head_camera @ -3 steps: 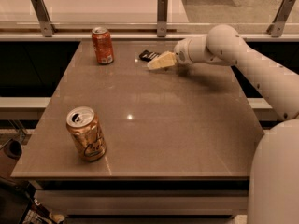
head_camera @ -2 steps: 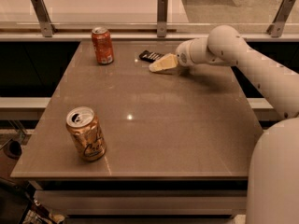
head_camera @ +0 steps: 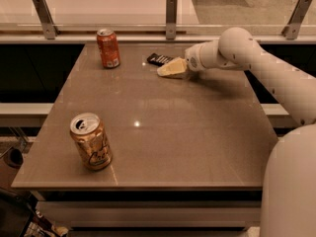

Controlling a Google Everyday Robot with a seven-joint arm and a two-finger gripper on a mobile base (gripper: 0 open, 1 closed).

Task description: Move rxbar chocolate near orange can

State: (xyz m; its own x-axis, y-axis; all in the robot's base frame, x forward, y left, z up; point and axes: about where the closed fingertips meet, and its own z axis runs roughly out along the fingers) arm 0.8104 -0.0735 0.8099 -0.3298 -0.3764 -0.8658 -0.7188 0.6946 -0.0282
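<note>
Black in its wrapper, the bar (head_camera: 159, 59) lies flat at the far edge of the table (head_camera: 197, 132), just beside the gripper (head_camera: 170, 69), which hangs low with its cream tip pointing at the bar's near end. Whether the gripper is open or closed I cannot tell, and the bar does not look held yet. The step in hand looks like the grasp itself. The bar is thin and flat, so the gripper should close squarely across its narrow width and low enough not to skid it toward the edge. The orange can (head_camera: 92, 142) stands well apart at the near left corner. The carry should run diagonally, keeping clear of the red can (head_camera: 108, 48), and end beside the orange can without knocking it.
</note>
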